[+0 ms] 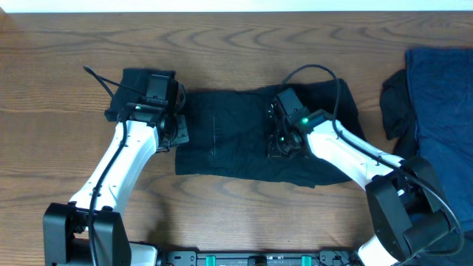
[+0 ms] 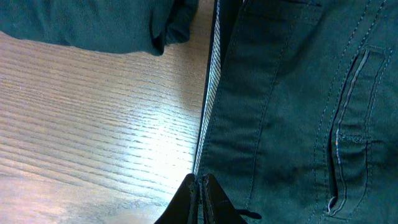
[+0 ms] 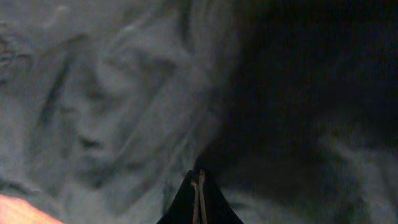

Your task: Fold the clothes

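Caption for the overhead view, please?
Left gripper and right gripper, both shut, handling black garment on a wooden table beside blue cloth.

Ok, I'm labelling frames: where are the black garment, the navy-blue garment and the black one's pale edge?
black garment [image 1: 222, 137]: overhead view, its flat left half.
navy-blue garment [image 1: 443, 96]: overhead view, its upper middle.
pale edge [image 2: 210, 93]: left wrist view, midway along the strip.

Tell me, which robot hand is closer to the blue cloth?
Right. The right gripper is on the black garment's middle, toward the blue cloth; the left gripper is at its far edge.
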Motion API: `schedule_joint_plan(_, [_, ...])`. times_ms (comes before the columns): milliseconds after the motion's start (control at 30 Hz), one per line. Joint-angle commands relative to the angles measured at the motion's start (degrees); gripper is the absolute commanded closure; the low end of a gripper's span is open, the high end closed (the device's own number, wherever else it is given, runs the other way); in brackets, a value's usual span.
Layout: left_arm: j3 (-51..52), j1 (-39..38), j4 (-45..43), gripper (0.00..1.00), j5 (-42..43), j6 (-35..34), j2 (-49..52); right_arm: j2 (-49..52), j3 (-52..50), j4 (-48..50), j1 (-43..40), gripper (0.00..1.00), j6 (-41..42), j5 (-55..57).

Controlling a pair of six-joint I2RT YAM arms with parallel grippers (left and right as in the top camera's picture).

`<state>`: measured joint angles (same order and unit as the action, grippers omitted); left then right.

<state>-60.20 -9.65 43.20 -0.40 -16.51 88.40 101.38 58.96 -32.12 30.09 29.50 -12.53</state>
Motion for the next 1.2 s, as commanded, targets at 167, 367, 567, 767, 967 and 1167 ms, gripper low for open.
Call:
schedule_joint_plan(167, [0.76, 0.15, 0.07, 0.94, -0.28, -0.33, 0.35, 0.63, -5.86, 7.58, 0.31, 0.99, 5.03, 0.98])
schedule_joint_plan(367, [0.76, 0.15, 0.07, 0.93, -0.26, -0.33, 0.35, -0.04, -2.71, 4.94, -0.37, 0.99, 1.09, -5.25])
schedule_joint_plan(567, [0.76, 0.15, 0.09, 0.93, -0.26, -0.33, 0.35, -1.92, 5.88, -7.63, -0.81, 0.99, -1.68, -8.85])
schedule_joint_plan(767, [0.76, 0.15, 0.28, 0.93, -0.26, -0.33, 0.35, -1.9, 6.97, -14.99, -0.37, 0.99, -1.7, -8.17])
schedule_joint_plan(967, [0.76, 0.15, 0.26, 0.93, -0.26, -0.35, 0.35, -1.77, 3.5, -14.91, 0.35, 0.99, -1.66, -7.15])
schedule_joint_plan(1167, [0.76, 0.15, 0.26, 0.93, -0.26, -0.35, 0.35, -1.7, 0.13, -11.41, 0.37, 0.99, -0.33, -7.17])
